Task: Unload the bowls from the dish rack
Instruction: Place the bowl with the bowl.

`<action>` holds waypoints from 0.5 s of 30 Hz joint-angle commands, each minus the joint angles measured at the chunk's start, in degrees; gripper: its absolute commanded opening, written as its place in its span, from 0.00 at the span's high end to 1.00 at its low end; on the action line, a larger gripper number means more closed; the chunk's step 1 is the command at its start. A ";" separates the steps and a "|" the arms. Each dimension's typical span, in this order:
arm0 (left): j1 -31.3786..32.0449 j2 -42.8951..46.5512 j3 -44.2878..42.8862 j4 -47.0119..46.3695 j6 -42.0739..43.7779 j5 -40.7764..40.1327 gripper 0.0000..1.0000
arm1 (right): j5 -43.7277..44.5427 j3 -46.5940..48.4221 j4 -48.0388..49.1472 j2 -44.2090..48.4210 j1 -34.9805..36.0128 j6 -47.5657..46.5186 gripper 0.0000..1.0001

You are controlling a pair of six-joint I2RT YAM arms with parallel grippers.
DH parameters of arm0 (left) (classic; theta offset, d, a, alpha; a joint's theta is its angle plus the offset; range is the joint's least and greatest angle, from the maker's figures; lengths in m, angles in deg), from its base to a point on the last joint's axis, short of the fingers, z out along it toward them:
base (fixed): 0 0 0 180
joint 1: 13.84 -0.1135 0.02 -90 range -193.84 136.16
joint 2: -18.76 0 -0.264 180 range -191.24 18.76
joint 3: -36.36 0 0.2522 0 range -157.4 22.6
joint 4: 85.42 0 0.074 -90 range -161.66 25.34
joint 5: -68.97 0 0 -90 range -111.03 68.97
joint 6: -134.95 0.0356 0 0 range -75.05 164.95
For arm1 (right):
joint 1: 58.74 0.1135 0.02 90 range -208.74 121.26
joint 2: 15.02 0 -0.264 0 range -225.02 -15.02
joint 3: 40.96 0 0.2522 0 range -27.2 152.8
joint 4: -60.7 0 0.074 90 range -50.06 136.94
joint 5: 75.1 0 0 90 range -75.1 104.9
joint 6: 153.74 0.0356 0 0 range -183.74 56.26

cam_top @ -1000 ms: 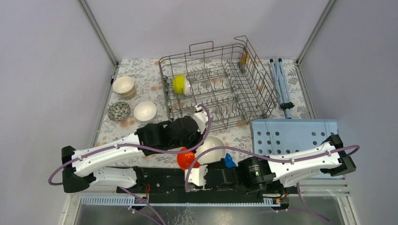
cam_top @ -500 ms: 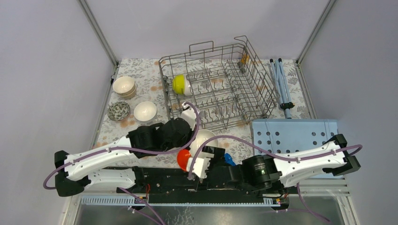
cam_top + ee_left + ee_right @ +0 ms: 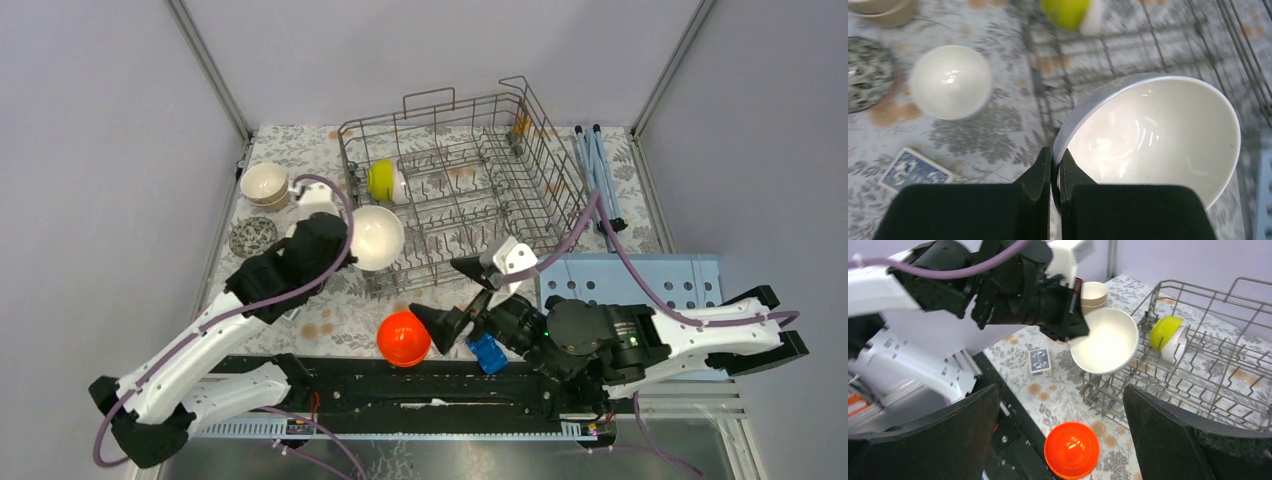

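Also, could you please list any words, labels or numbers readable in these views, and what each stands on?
None can be read.
The small blue patterned card on the flowered tablecloth shows only an ornamental print, too blurred for lettering.
The white bowl pinched in the left gripper, the orange bowl and the grey wire dish rack bear no visible markings.

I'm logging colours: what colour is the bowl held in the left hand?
The bowl is white, clearest in the left wrist view.
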 commanded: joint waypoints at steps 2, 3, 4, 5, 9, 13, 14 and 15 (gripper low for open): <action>-14.96 3.61 -0.84 -2.19 -3.25 -4.43 1.00 | -4.02 4.60 -4.19 -5.19 -10.26 8.47 0.00; -18.20 4.08 -0.37 -2.22 -3.63 -4.17 1.00 | -6.58 5.05 -6.18 -5.31 -14.69 11.00 0.00; -21.72 4.50 0.19 -2.50 -3.93 -2.43 1.00 | -9.66 4.58 -6.81 -4.98 -18.47 13.02 0.00; -24.84 4.86 0.81 -3.18 -4.26 -0.52 1.00 | -12.48 2.79 -5.91 -4.26 -20.99 13.77 0.00; -34.04 2.57 2.94 -4.03 -6.72 1.09 1.00 | -11.91 -2.04 -2.42 -2.70 -23.92 13.81 0.00; -44.60 -1.99 4.11 -4.14 -11.78 4.84 1.00 | -11.53 -5.54 -1.63 -2.27 -24.03 14.91 0.00; -46.66 -2.83 4.53 -4.67 -12.99 6.74 1.00 | -11.46 -7.01 -0.87 -1.74 -24.03 15.33 0.00; -47.63 -3.78 4.85 -5.06 -14.63 7.99 1.00 | -11.46 -8.77 -0.01 -1.20 -24.03 15.71 0.00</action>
